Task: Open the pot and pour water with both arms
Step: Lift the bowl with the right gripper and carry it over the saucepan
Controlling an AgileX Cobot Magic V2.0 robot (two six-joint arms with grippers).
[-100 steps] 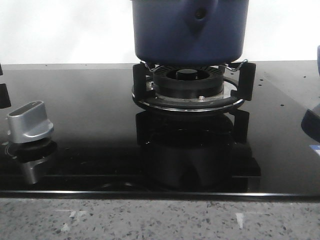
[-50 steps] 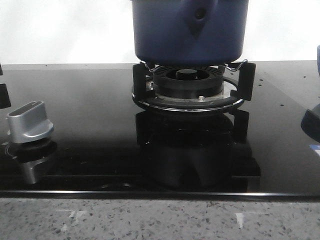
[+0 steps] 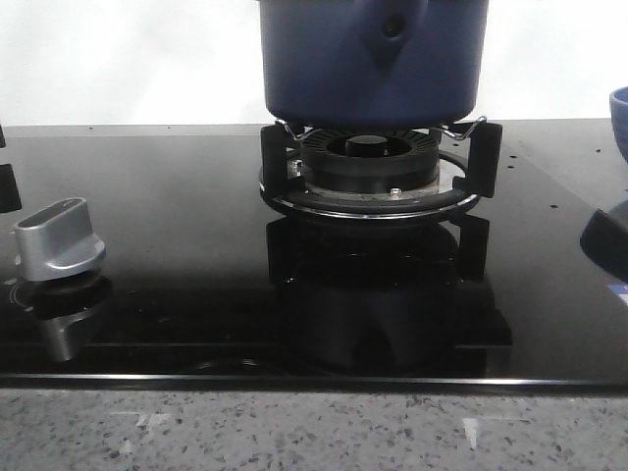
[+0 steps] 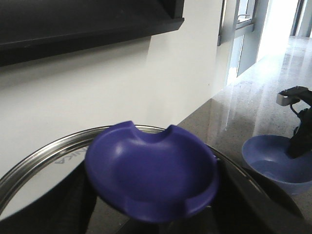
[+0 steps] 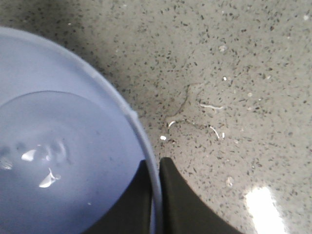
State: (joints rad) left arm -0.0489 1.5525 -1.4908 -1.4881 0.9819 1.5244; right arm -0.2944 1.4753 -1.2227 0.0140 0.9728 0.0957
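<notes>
The dark navy pot (image 3: 373, 59) stands on the burner; its top is cut off in the front view. My left gripper (image 4: 156, 217) is shut on the blue knob (image 4: 151, 175) of a steel-rimmed glass lid (image 4: 44, 151), with dark fingers on either side of the knob. A lighter blue bowl (image 5: 58, 146) holds water (image 5: 39, 141). My right gripper (image 5: 157, 163) is shut on its rim, one finger inside and one outside. The same bowl (image 4: 273, 165) shows in the left wrist view, and its edge (image 3: 620, 118) at the far right of the front view.
A black burner grate (image 3: 368, 172) sits on the glossy black cooktop (image 3: 167, 196). A silver control knob (image 3: 59, 240) stands at the front left. A speckled stone counter (image 3: 294, 432) runs along the front and lies under the bowl (image 5: 234, 73).
The blue bowl has shifted a little leftward into the front view at its right edge, and its reflection on the cooktop moved with it. The pot has not moved.
</notes>
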